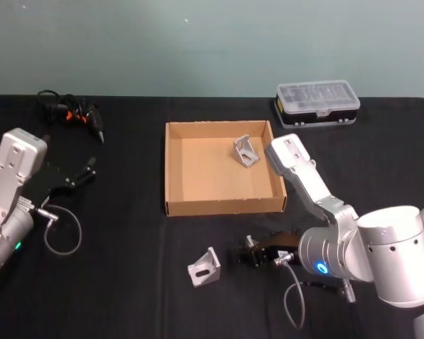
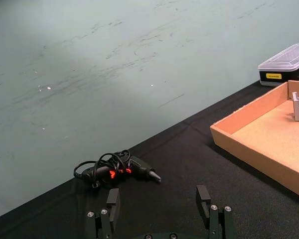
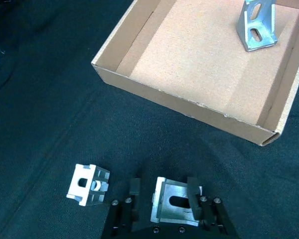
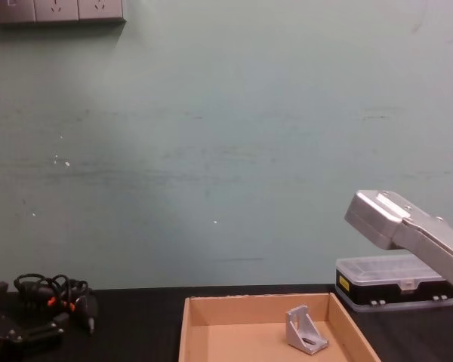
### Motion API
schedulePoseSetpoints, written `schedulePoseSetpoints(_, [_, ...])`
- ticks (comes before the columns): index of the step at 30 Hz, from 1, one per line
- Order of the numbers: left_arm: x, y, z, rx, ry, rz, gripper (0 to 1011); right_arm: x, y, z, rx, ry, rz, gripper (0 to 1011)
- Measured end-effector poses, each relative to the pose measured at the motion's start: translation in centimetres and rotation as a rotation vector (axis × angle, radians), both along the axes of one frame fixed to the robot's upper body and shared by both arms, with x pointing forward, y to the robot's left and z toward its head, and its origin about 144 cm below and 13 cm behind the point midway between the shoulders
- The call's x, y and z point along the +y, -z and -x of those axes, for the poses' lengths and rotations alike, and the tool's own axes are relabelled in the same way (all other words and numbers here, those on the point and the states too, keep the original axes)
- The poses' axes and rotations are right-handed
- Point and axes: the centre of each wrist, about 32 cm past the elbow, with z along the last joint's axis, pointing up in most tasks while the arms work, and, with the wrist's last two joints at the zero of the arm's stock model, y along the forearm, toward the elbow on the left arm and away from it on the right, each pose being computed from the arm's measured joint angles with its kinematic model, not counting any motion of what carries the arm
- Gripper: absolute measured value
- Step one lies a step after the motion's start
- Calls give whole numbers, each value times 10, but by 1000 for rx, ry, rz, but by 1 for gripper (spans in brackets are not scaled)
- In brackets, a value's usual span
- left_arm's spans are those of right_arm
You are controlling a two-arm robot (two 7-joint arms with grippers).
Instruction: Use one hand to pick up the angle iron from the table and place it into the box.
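The tan cardboard box (image 1: 171, 169) sits mid-table with one angle iron (image 1: 246, 151) inside its far right corner. A second angle iron (image 1: 204, 267) lies on the black table (image 1: 127, 289) in front of the box. My right gripper (image 3: 164, 189) is low over the table just right of it, open, straddling a third angle iron (image 3: 172, 206). One finger (image 3: 193, 191) is against that piece; a small gap shows on the other side. My left gripper (image 2: 158, 199) stays open and empty at the far left.
A clear-lidded black-and-yellow plastic case (image 1: 317, 103) stands at the back right, behind the box. A black tool with coiled cable (image 1: 71, 113) lies at the back left. Bare black tabletop lies between the left arm and the box.
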Motion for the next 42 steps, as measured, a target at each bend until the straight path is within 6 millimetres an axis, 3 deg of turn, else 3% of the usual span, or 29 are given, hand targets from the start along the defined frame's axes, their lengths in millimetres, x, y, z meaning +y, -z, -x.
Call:
schedulePoseSetpoints(17, [0,0,0,0,0,0,1000,0,0,0,0,-1,0,92])
schedulePoseSetpoints(26, [0,0,0,0,0,0,1000,-1,-1,1,-4,-3,-1,86])
schedulePoseSetpoints(35, [0,0,0,0,0,0,1000,-3,-16,11,-95,-38,-39,85])
schedulePoseSetpoints(42, [0,0,0,0,0,0,1000,0,-31,-1,-152,-57,-87,86])
